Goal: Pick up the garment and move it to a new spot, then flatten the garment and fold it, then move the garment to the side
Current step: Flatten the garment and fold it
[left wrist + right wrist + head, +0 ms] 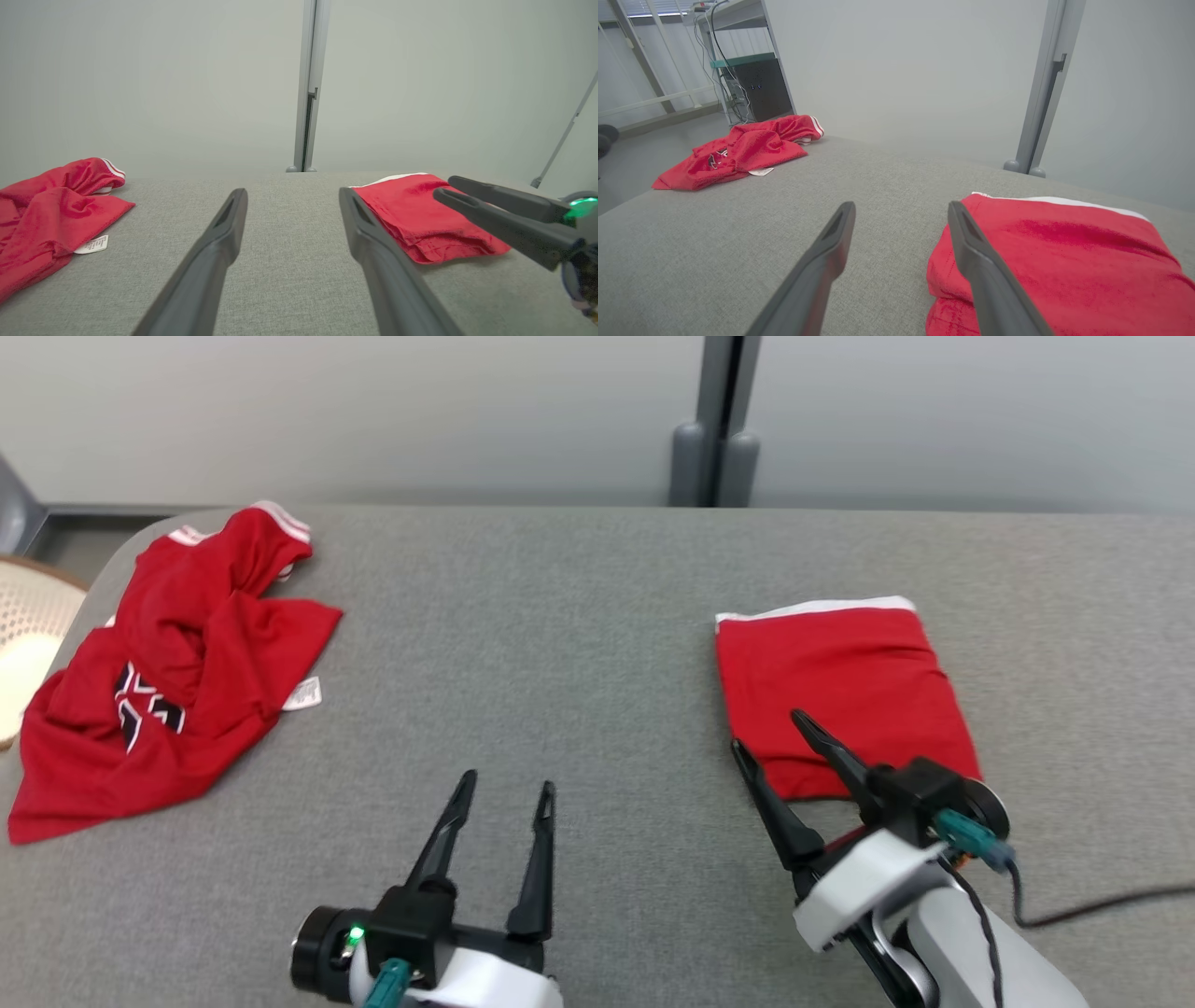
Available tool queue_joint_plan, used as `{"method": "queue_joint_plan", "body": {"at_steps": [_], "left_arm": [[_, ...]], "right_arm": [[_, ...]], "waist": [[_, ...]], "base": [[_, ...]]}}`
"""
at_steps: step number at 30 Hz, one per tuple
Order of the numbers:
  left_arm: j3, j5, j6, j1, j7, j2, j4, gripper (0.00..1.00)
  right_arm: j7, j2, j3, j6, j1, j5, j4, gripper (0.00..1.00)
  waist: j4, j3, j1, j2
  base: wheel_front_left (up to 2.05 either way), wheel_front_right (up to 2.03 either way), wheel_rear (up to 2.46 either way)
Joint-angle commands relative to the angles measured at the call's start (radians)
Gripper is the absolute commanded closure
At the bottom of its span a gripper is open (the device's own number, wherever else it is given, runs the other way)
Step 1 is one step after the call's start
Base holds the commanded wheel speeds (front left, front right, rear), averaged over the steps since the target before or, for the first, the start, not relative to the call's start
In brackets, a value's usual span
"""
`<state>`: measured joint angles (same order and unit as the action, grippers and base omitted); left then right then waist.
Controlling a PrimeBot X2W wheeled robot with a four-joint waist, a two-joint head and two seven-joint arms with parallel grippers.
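Right end effector (765,727) spread; folded garment (840,681) white hem far.

On the table (579,644), a crumpled garment (187,653) lies at the left end and a folded garment (840,691) toward the right; a post (719,420) stands behind the table.

1. The table (597,616) was covered in grey woven cloth, matt and slightly coarse.
2. The folded garment (840,691) was soft red cloth, matt, with a white cloth band along one edge.
3. The crumpled garment (177,681) was the same matt red cloth; its label (303,693) looked like thin white fabric or paper.
4. The left gripper (509,784) and right gripper (767,730) were dark, smooth and matt, seemingly plastic.
5. The post (719,420) looked like smooth grey metal.
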<state>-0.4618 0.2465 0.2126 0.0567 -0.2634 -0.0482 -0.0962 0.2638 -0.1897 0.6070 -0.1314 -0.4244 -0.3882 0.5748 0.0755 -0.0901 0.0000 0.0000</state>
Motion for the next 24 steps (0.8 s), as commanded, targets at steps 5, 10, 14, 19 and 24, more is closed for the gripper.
{"method": "queue_joint_plan", "body": {"at_steps": [5,10,14,19,24], "left_arm": [[0.082,-0.027,0.028,-0.064,-0.002,-0.003,0.021,0.0],[0.143,-0.07,0.023,-0.115,-0.002,-0.004,0.068,0.0],[0.167,-0.097,0.012,-0.156,-0.002,-0.004,0.102,0.0],[0.174,-0.119,0.019,-0.216,-0.002,-0.004,0.108,0.0],[0.183,-0.135,0.038,-0.252,-0.002,-0.004,0.091,0.0]], "right_arm": [[0.001,-0.022,-0.124,0.001,0.129,0.024,-0.147,0.0],[0.001,-0.033,-0.248,0.001,0.227,0.047,-0.236,0.0],[0.001,-0.026,-0.336,0.001,0.3,0.056,-0.272,0.0],[0.001,-0.022,-0.38,0.001,0.382,0.06,-0.3,0.0],[0.001,-0.023,-0.386,0.001,0.42,0.062,-0.304,0.0]], "waist": [[-0.087,0.076,0.0,0.0],[-0.135,0.081,0.0,0.0],[-0.16,0.084,0.0,0.0],[-0.18,0.098,0.0,0.0],[-0.192,0.111,0.0,0.0]], "base": [[0.0,0.0,0.0],[0.0,0.0,0.0],[0.0,0.0,0.0],[0.0,0.0,0.0],[0.0,0.0,0.0]]}}
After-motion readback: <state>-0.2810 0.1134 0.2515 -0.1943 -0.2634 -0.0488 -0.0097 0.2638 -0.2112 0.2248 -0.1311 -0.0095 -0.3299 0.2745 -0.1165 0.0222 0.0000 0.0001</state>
